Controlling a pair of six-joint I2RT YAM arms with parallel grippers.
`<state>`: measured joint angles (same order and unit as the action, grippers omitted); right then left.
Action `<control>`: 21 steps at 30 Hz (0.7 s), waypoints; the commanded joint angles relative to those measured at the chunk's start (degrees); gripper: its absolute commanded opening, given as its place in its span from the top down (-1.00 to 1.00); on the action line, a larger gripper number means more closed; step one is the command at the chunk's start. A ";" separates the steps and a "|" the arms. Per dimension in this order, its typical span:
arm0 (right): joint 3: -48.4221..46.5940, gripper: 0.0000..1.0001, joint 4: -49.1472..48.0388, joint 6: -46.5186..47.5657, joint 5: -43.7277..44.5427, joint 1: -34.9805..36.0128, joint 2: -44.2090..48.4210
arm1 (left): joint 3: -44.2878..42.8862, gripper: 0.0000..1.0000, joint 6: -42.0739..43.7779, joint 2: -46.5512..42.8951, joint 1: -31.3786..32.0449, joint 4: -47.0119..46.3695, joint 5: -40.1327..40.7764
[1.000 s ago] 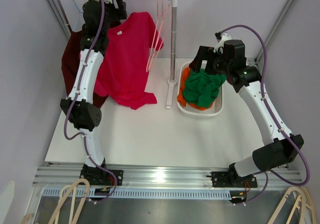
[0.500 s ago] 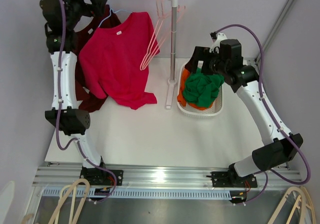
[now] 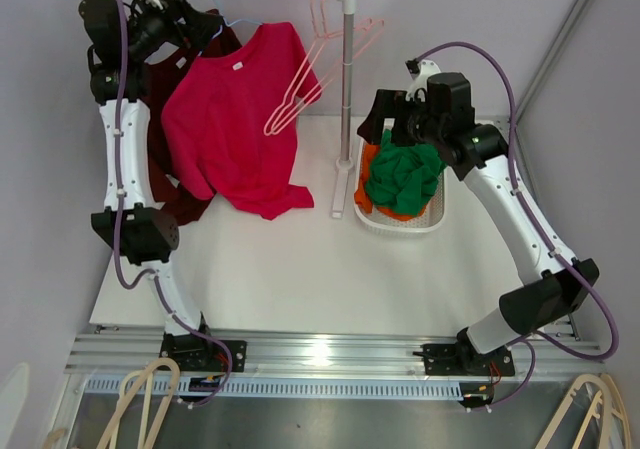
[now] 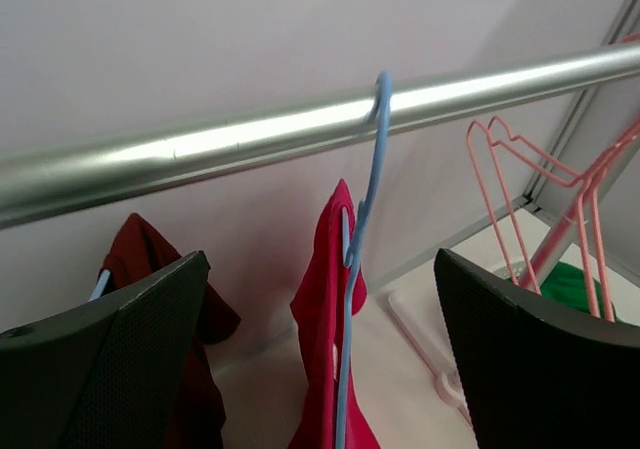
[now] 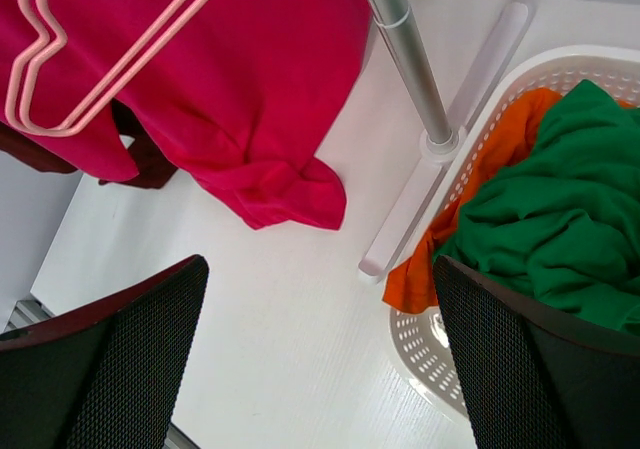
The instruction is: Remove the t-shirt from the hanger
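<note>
The left pincer [image 4: 320, 269] is hovering wide open and empty before the blue hanger [image 4: 362, 219], where the crimson t-shirt [image 3: 235, 129] is hanging from the rail [image 4: 200, 149] — an approach step, I judge, with the next move calling for a closing on the hanger's neck. The right pincer [image 5: 320, 269] is gaping empty above the white surface [image 3: 300, 269] near the basket [image 3: 400, 227] — lilac walls are enclosing it all.
</note>
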<state>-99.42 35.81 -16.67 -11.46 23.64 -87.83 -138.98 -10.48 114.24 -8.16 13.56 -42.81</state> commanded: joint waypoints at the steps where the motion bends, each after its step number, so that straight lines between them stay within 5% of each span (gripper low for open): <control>1: -2.10 -0.99 -0.04 0.67 0.04 0.62 -0.58 | -1.03 -0.98 1.07 0.81 0.25 0.67 -2.38; 17: -0.87 -0.99 -0.74 0.84 -0.14 0.88 -1.20 | -2.61 -0.46 4.59 3.97 3.68 0.50 0.01; 21: -0.25 -0.99 -0.92 0.85 -0.23 0.71 -1.11 | -3.05 -0.11 6.00 4.50 4.56 1.12 1.14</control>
<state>-99.33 35.94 -16.53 -11.44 24.27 -88.62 -139.22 -6.81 118.17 -4.25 14.79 -42.15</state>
